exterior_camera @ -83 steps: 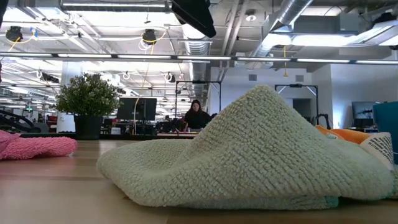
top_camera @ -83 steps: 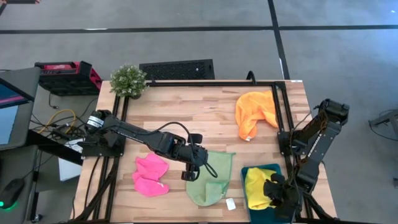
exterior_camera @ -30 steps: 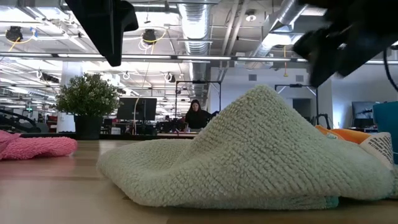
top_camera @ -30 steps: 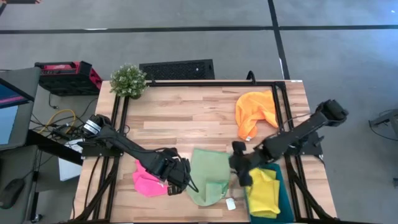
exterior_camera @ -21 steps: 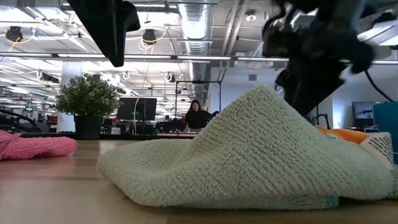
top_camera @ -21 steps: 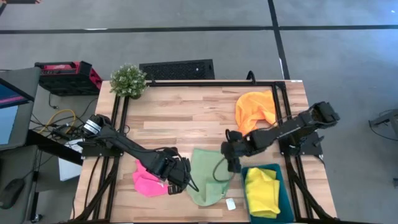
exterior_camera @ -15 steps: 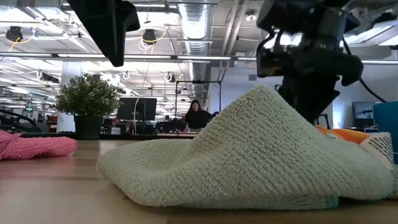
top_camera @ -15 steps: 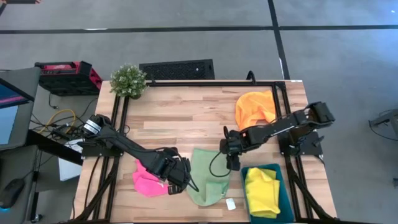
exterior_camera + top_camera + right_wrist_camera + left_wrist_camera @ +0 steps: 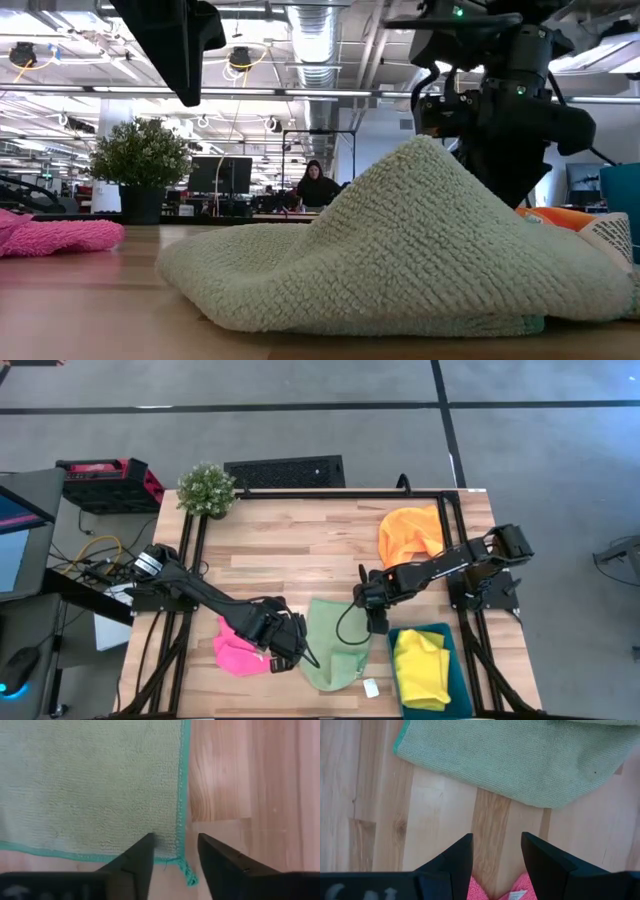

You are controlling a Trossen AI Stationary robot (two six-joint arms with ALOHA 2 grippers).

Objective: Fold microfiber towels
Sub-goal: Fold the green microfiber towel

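Here we see the wooden table [image 9: 300, 550] with the light green towel [image 9: 335, 645] rumpled at its front middle, so both arms flank it to spread or fold it. We find the right gripper [image 9: 175, 851] low over the towel's back right corner, fingers parted astride the teal hem, nothing pinched yet. The left gripper [image 9: 496, 855] sits between the green towel and the hot pink towel [image 9: 238, 643], fingers apart, empty. The yellow towel [image 9: 422, 668] lies in the teal tray [image 9: 452, 680]; the orange towel [image 9: 408, 535] waits at the back right
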